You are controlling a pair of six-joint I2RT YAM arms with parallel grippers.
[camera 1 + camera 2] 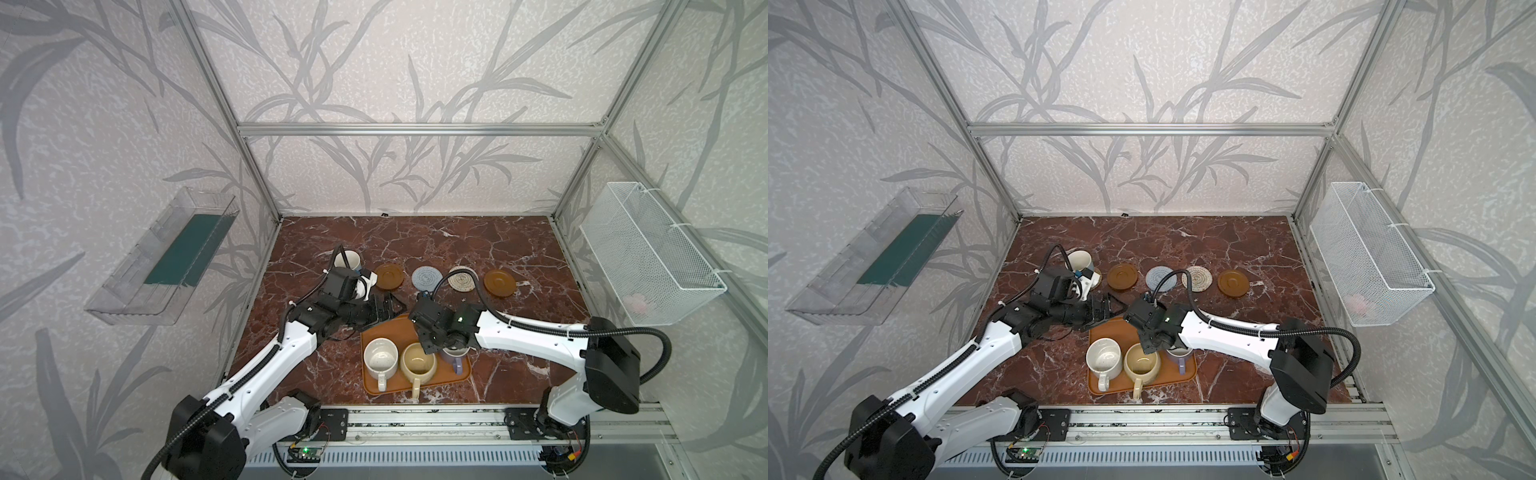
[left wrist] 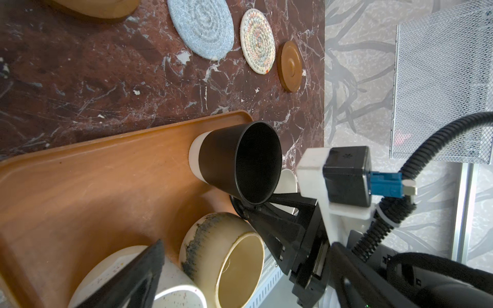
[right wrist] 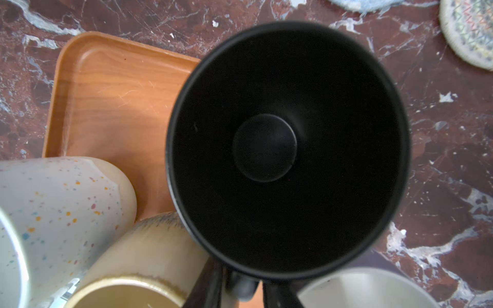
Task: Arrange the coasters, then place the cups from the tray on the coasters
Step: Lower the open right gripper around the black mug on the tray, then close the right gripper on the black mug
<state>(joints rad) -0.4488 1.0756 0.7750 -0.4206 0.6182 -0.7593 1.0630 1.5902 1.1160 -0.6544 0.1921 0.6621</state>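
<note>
My right gripper is part open around the handle of the black cup, at the far right corner of the orange-brown tray; in both top views my wrist hides that cup. The speckled white cup, the cream-beige cup and the lavender cup stand on the tray. My left gripper hangs open just beyond the tray's far left corner. The light blue cup stands at the back left on a tan coaster. In a row to its right lie a brown coaster, a grey-blue one, a cream one and a second brown one.
A white wire basket hangs on the right wall and a clear plastic bin on the left wall. Aluminium frame posts stand at the table's corners. The arms' mounting rail runs along the front edge.
</note>
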